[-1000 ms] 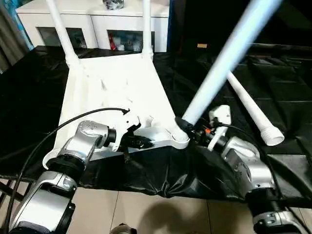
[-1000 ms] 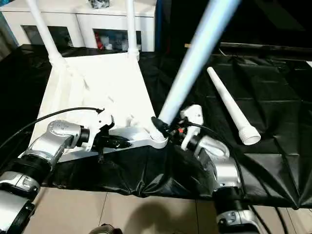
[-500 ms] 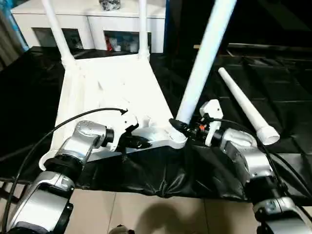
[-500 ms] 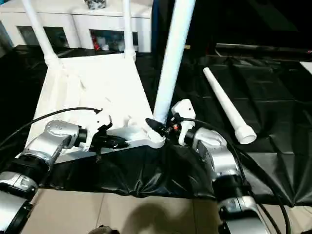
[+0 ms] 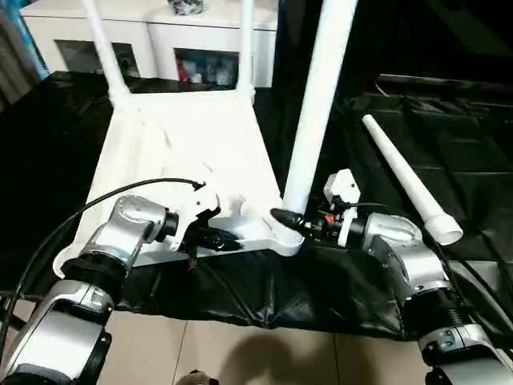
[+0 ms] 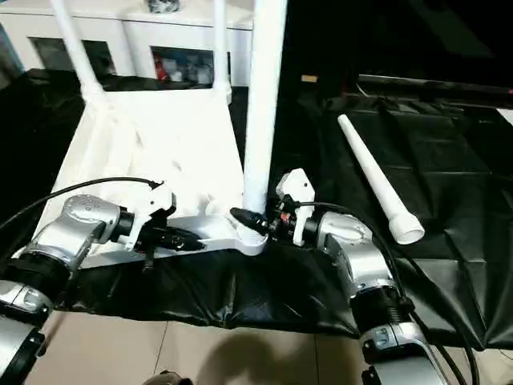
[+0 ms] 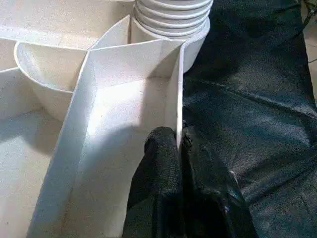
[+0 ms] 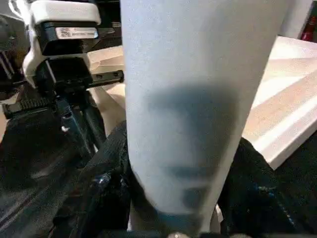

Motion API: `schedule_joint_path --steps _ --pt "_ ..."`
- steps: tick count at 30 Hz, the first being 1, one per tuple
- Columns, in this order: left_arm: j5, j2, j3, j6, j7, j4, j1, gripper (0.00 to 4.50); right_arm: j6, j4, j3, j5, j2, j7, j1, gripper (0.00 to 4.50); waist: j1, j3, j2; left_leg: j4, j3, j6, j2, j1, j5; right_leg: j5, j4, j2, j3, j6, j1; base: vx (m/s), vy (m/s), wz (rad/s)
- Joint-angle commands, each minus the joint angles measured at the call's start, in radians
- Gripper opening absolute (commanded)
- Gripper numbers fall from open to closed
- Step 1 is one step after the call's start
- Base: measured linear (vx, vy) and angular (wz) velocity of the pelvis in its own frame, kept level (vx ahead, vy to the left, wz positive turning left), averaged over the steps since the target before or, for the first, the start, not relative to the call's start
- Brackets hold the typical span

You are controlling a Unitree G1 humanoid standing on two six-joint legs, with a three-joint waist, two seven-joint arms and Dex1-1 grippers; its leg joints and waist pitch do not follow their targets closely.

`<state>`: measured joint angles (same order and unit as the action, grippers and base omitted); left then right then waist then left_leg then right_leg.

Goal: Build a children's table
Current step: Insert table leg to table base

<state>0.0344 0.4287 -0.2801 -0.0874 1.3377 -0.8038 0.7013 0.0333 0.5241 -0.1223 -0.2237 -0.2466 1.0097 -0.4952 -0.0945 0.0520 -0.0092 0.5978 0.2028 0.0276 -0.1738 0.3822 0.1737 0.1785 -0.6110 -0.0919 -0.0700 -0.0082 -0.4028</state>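
Observation:
The white tabletop (image 5: 184,152) lies underside up on black cloth, with two white legs (image 5: 104,48) (image 5: 245,48) standing in its far corner sockets. A third leg (image 5: 317,104) stands almost upright, its ribbed end in the near right socket (image 7: 171,20). My right gripper (image 5: 290,220) is shut on this leg just above the socket, one black finger (image 8: 106,178) on each side of the tube. My left gripper (image 5: 228,239) is shut on the tabletop's near edge, its fingertips (image 7: 163,148) pinching a thin rib beside that socket. A fourth leg (image 5: 405,180) lies loose on the cloth to the right.
A white cabinet (image 5: 160,40) with glass doors stands behind the far end of the tabletop. The black cloth (image 5: 449,112) covers the work surface and hangs over its near edge above a tiled floor (image 5: 264,361). A black cable (image 5: 96,208) loops over my left forearm.
The held leg has swung from leaning far to the right to nearly upright in the near right socket, my right gripper moving with it. My left gripper has kept its hold on the rib.

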Motion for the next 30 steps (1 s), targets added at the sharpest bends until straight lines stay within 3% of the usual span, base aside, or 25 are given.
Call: schedule_joint_path --steps 1,4,11,19,30 --pt "0.015 -0.012 0.015 0.019 0.009 0.019 0.052 0.0 0.034 0.055 -0.069 0.041 0.014 0.035 0.045 1.88 -0.003 -0.06 0.002 -0.089 -0.033 0.021 -0.067 -0.029 0.319 0.288 0.078 -0.076 0.052 -0.221 0.034 0.0 0.0 0.0" --pt "0.015 -0.015 0.018 0.016 0.004 0.018 0.052 0.0 0.027 0.058 -0.05 0.037 0.025 0.006 0.045 1.88 -0.004 -0.061 0.002 -0.089 -0.034 0.02 -0.067 -0.028 0.317 0.273 0.075 -0.078 0.052 -0.227 0.035 0.0 0.0 0.0" --pt "0.021 -0.026 0.031 0.005 -0.009 0.027 0.04 0.0 0.055 0.005 0.068 -0.054 0.046 -0.091 0.08 1.88 -0.004 -0.058 0.001 -0.092 -0.037 0.03 -0.068 -0.031 0.353 0.333 0.084 -0.08 0.053 -0.212 0.031 0.0 0.0 0.0" --pt "0.019 -0.026 0.032 0.004 -0.02 0.029 0.03 0.0 0.085 -0.097 0.058 -0.057 0.031 -0.08 0.152 1.88 -0.016 -0.061 -0.006 -0.091 -0.033 0.012 -0.068 -0.027 0.296 0.265 0.077 -0.079 0.053 -0.215 0.035 0.0 0.0 0.0" --pt "0.01 -0.019 0.032 0.015 -0.021 0.024 0.028 0.0 0.095 -0.108 0.014 -0.013 0.018 -0.092 0.15 1.88 -0.019 -0.055 -0.011 -0.093 -0.035 0.019 -0.067 -0.027 0.314 0.348 0.086 -0.084 0.054 -0.186 0.03 0.0 0.0 0.0"
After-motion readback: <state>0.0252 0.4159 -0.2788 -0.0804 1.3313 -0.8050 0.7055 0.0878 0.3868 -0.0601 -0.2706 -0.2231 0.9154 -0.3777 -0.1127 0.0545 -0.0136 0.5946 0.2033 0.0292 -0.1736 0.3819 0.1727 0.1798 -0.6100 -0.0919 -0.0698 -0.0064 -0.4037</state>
